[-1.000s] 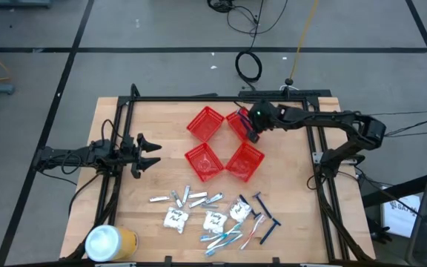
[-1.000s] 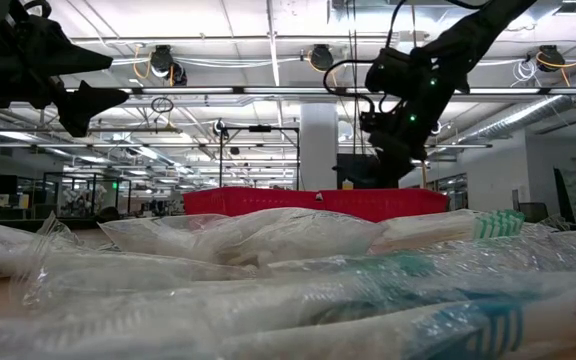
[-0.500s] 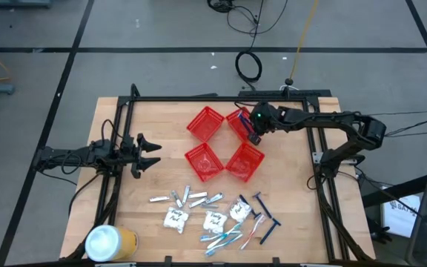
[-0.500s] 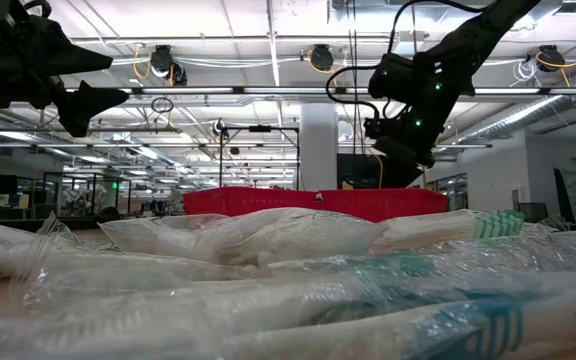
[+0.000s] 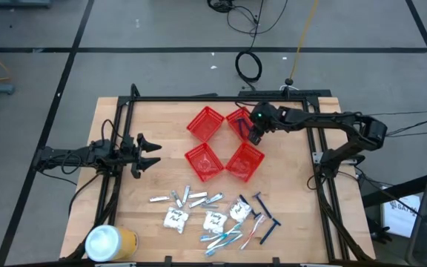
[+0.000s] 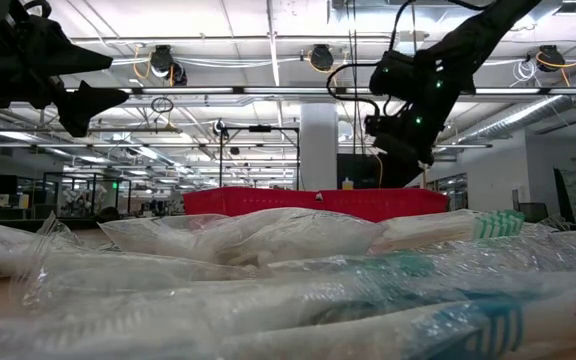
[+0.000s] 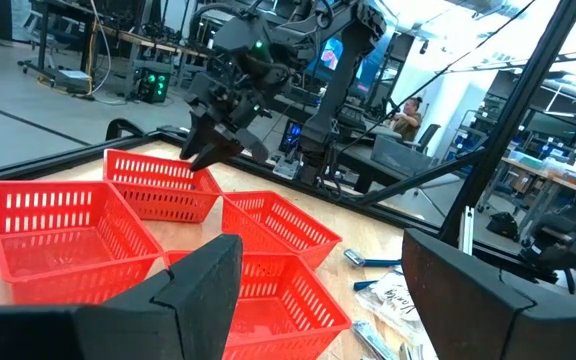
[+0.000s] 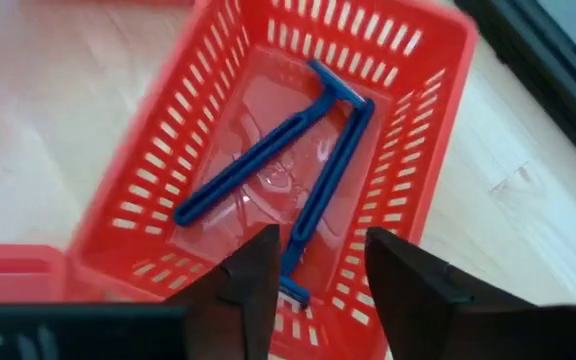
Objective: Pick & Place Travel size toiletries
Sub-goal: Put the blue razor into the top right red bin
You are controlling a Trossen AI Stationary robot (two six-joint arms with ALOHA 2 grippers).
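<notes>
While two blue razors (image 8: 298, 170) lay crossed in the far-right basket (image 5: 238, 121), the rest of the toiletries (image 5: 217, 213) waited at the table's near edge. Right gripper (image 5: 255, 136) hung just above that basket, fingers (image 8: 258, 280) parted and empty. Left gripper (image 5: 148, 150) idled at the left side, fingers spread wide. Risk, I'd say: dropping low, a fingertip could catch the slotted plastic wall and tip the light basket. Razors were thin, hard, T-headed; sachets (image 5: 175, 218) soft and crinkly; table (image 5: 310, 215) pale wood.
</notes>
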